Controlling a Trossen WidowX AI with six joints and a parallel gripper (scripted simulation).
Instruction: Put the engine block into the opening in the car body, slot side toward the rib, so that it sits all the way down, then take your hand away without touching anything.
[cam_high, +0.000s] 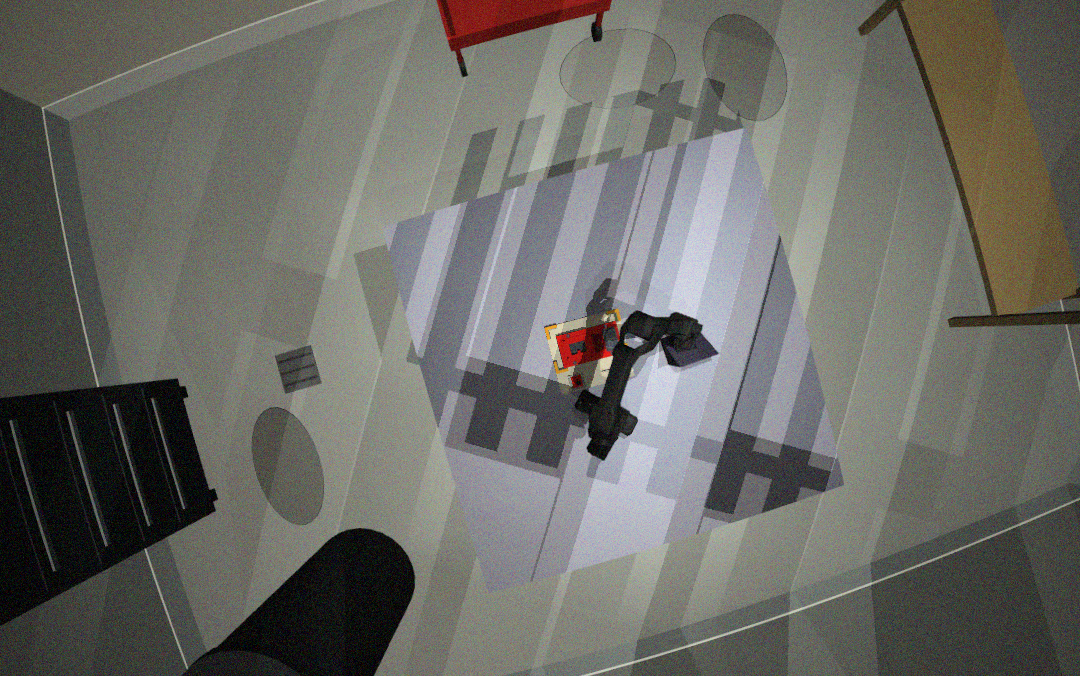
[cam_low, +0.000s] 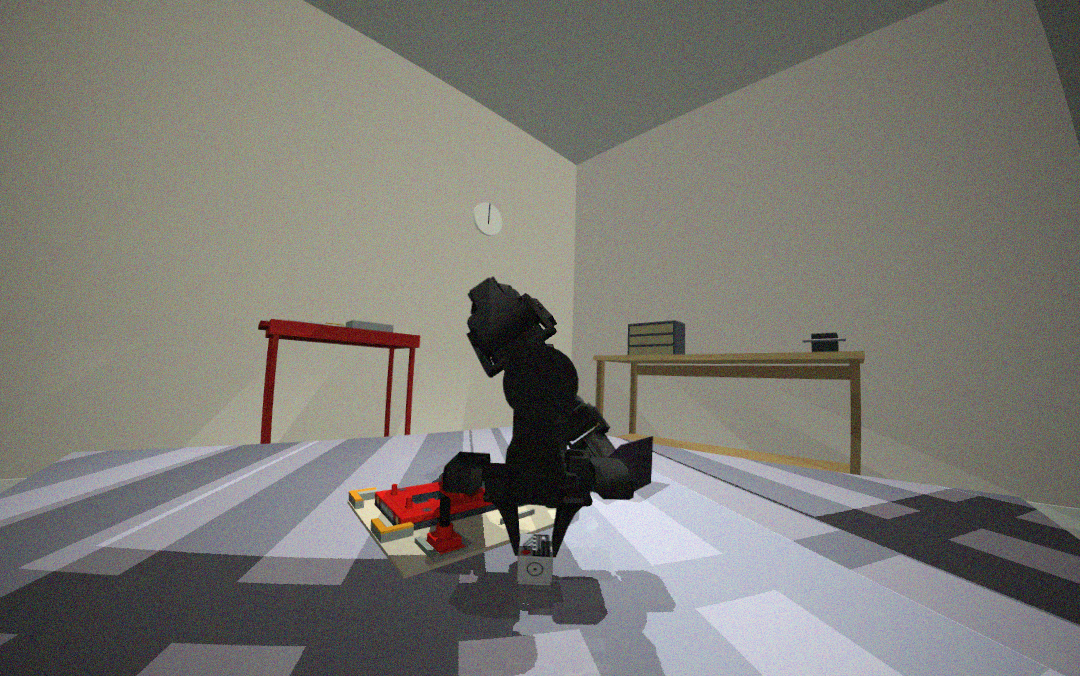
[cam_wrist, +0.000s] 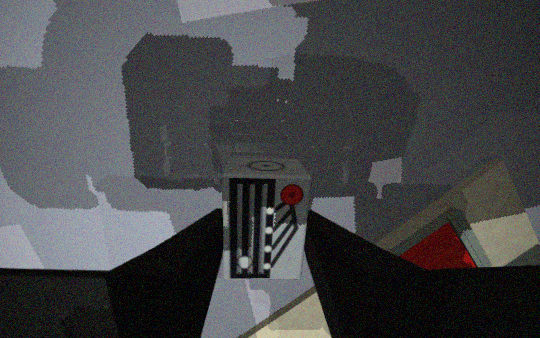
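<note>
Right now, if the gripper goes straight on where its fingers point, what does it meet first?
The pale surface below, met first by the engine block in the gripper; whether they already touch is unclear.

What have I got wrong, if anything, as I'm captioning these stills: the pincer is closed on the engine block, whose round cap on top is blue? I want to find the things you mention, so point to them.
The cap's colour is wrong: the wrist view shows a red round cap (cam_wrist: 292, 194) on top. The pincer (cam_low: 535, 550) (cam_wrist: 264, 218) is indeed closed on the engine block (cam_low: 534, 569) (cam_wrist: 287, 260).
</note>
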